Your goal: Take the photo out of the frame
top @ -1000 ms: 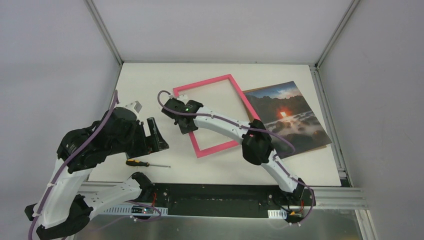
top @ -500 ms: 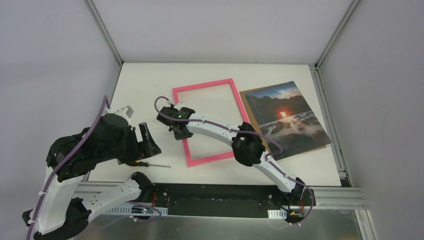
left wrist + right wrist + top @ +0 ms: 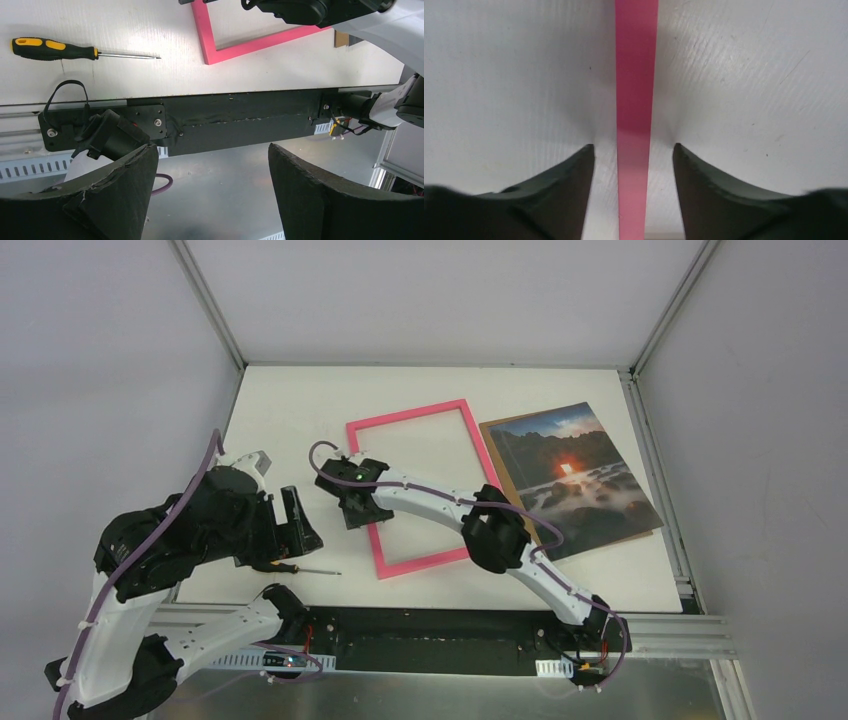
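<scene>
Table (image 3: 300, 410): R claw (image 3: 633, 146) wide astride frame (image 3: 636, 75).

Left tool (image 3: 206, 160) and right tool (image 3: 633, 150) both gape.

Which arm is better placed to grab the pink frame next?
Right. The right gripper, open, straddles a long side of the frame, one finger either side. The left gripper sits back by the screwdriver, apart from the frame.
</scene>
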`<action>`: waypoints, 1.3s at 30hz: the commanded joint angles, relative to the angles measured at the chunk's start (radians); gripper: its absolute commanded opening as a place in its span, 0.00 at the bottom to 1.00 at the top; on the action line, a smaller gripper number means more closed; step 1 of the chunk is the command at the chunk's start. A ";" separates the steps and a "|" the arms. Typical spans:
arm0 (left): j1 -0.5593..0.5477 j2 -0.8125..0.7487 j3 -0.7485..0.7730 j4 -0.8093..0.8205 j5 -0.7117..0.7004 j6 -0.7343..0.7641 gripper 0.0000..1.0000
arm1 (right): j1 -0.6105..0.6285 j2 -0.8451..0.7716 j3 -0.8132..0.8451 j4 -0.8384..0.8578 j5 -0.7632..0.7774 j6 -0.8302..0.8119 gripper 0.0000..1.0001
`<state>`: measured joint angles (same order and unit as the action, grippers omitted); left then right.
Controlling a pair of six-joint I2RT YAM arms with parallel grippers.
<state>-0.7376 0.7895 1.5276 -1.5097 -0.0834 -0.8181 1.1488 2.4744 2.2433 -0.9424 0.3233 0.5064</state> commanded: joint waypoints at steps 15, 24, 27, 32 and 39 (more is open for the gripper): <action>0.007 0.257 -0.124 0.421 0.256 -0.007 0.87 | -0.237 -0.958 -0.848 0.065 -0.080 0.037 0.81; -0.093 0.551 -0.123 0.819 0.386 -0.139 0.87 | -0.811 -1.436 -1.303 0.099 -0.277 0.013 0.77; -0.133 0.678 -0.091 0.944 0.400 -0.174 0.87 | -1.002 -1.473 -1.329 0.063 -0.288 -0.009 0.69; -0.160 0.900 0.025 1.090 0.424 -0.190 0.84 | -1.283 -1.448 -1.339 0.060 -0.292 0.016 0.54; -0.177 1.220 0.294 1.238 0.552 -0.176 0.75 | -1.593 -1.387 -1.399 0.121 -0.212 0.085 0.39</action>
<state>-0.9039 1.9099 1.6688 -0.4133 0.3576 -0.9894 -0.3283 1.0695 0.8772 -0.8528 0.0685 0.5514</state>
